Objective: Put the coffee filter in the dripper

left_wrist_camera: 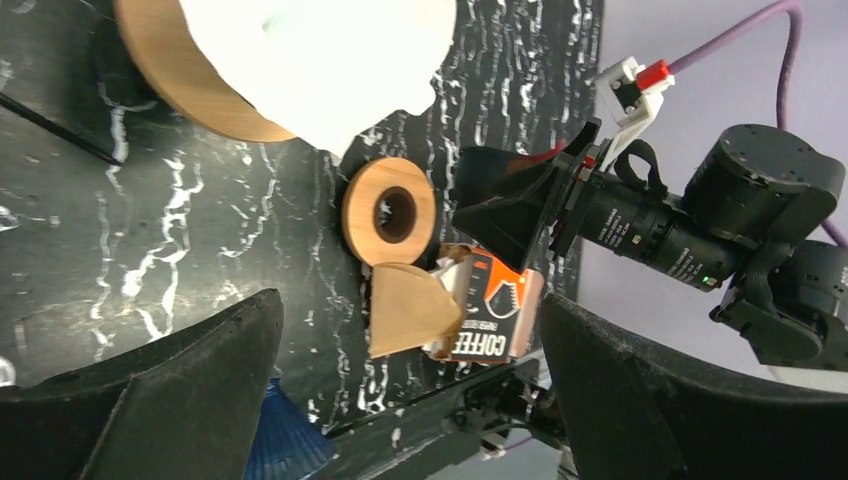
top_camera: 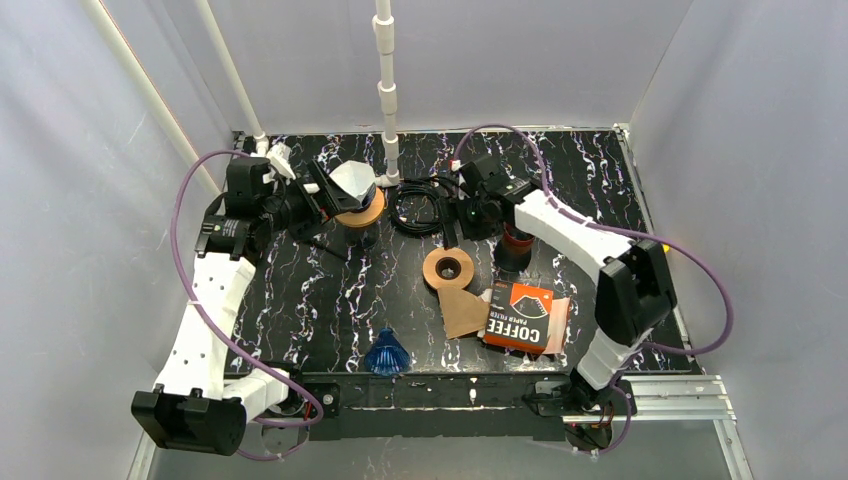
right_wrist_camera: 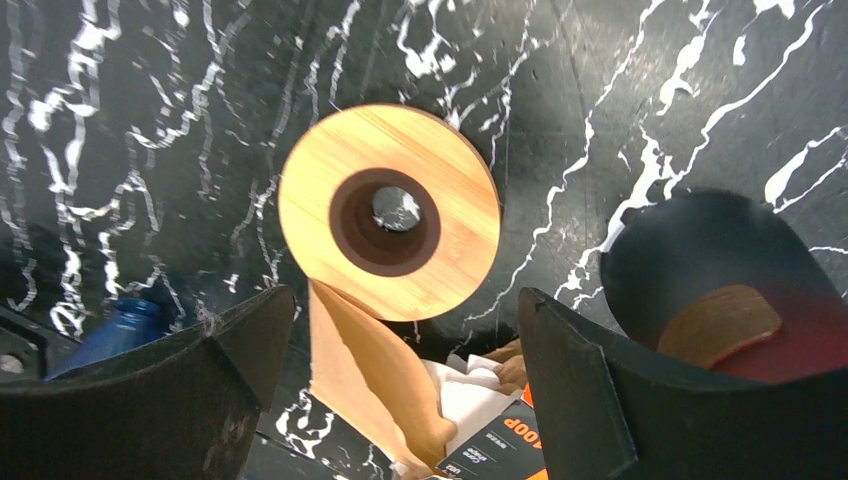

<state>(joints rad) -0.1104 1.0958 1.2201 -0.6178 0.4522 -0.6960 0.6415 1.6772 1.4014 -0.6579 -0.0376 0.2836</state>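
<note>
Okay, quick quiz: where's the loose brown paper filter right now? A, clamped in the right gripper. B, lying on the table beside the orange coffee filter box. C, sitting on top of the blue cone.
B: the brown filter lies flat on the table against the orange box, just on the near side of the wooden ring.

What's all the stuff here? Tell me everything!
wooden ring: two, tan; mid-table, back left
white paper cone: one, white, on back-left ring
filter box: one, orange, near right
paper filter: one, brown, against the filter box
ribbed cone: one, blue, near edge
cup: one, black and red, beside right arm
cable coil: one, black, far middle
table: one, black marble
left end effector: one, black, open, by white paper cone
right end effector: one, black, open, above middle ring
</note>
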